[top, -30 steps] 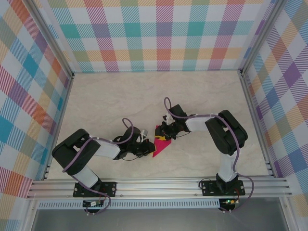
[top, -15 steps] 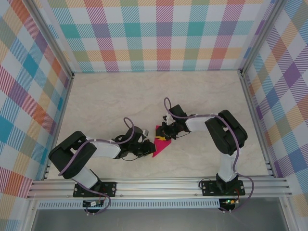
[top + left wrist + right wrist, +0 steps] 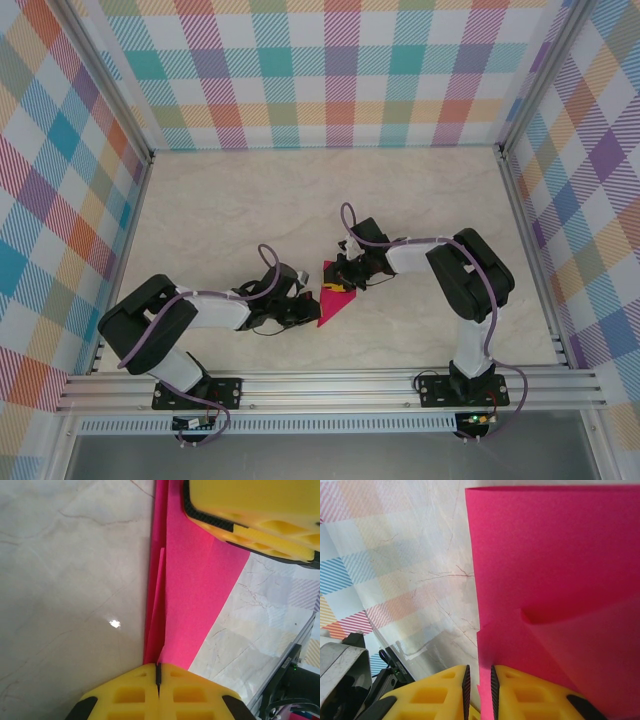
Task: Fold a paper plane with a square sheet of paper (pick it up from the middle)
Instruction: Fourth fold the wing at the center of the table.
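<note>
the far half of the table (image 3: 250, 200) is lying open between the left plaid wall (image 3: 50, 200) and the right plaid wall (image 3: 600, 200), giving a gripper wide passage there (the back wall (image 3: 340, 70) is closing it off beyond). near the middle, the left gripper (image 3: 314, 309) and the right gripper (image 3: 338, 288) are crowding the folded pink paper (image 3: 332, 304) from both sides, the left one shut at an edge, the right one part open over the paper, and leaving hardly any gap between them. the left arm (image 3: 180, 320) and the right arm (image 3: 465, 275) are blocking the near corners, and the aluminium rail (image 3: 330, 385) is barring the front edge.
</note>
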Tool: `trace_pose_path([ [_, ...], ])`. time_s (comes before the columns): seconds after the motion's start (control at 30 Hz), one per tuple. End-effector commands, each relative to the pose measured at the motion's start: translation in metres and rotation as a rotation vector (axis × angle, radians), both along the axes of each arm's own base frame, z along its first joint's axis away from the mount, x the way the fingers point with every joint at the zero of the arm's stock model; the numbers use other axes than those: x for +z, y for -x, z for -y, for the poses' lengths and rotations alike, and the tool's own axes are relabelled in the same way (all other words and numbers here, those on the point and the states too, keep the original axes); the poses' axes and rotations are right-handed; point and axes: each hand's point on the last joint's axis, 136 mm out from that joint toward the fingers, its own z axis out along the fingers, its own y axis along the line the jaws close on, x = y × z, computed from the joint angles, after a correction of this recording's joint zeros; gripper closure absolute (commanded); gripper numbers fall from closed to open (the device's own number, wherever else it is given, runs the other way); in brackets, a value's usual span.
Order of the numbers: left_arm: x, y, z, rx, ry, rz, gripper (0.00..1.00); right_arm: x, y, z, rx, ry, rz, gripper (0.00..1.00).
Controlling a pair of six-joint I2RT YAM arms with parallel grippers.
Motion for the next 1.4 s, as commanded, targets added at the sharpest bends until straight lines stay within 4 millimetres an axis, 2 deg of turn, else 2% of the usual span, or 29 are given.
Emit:
trace_pose_path([
  [0.0, -0.029, 0.036, -0.023, -0.060, -0.167, -0.113, 0.96, -0.047, 0.014, 0.032, -0.035, 0.175, -0.068, 0.79],
  [0.1, -0.032, 0.039, -0.024, -0.078, -0.208, -0.120, 0.89, -0.048, 0.015, 0.033, -0.032, 0.182, -0.070, 0.79],
  [0.43, -0.027, 0.045, -0.029, -0.098, -0.271, -0.099, 0.92, -0.051, 0.017, 0.036, -0.035, 0.196, -0.075, 0.79],
  [0.67, -0.022, 0.049, -0.034, -0.104, -0.307, -0.081, 0.89, -0.050, 0.017, 0.037, -0.036, 0.201, -0.074, 0.79],
  [0.77, -0.020, 0.049, -0.030, -0.111, -0.287, -0.075, 0.92, -0.050, 0.017, 0.037, -0.037, 0.202, -0.074, 0.80],
  [0.97, -0.026, 0.050, -0.026, -0.132, -0.301, -0.096, 0.96, -0.050, 0.018, 0.037, -0.032, 0.203, -0.077, 0.79],
  [1.13, -0.026, 0.053, -0.032, -0.147, -0.371, -0.092, 0.96, -0.050, 0.019, 0.038, -0.028, 0.214, -0.080, 0.79],
  [1.23, -0.018, 0.050, -0.037, -0.125, -0.393, -0.061, 0.95, -0.051, 0.019, 0.040, -0.029, 0.221, -0.081, 0.79],
  [1.37, 0.012, 0.043, -0.038, -0.086, -0.349, 0.018, 0.93, -0.055, 0.021, 0.042, -0.032, 0.230, -0.082, 0.79],
])
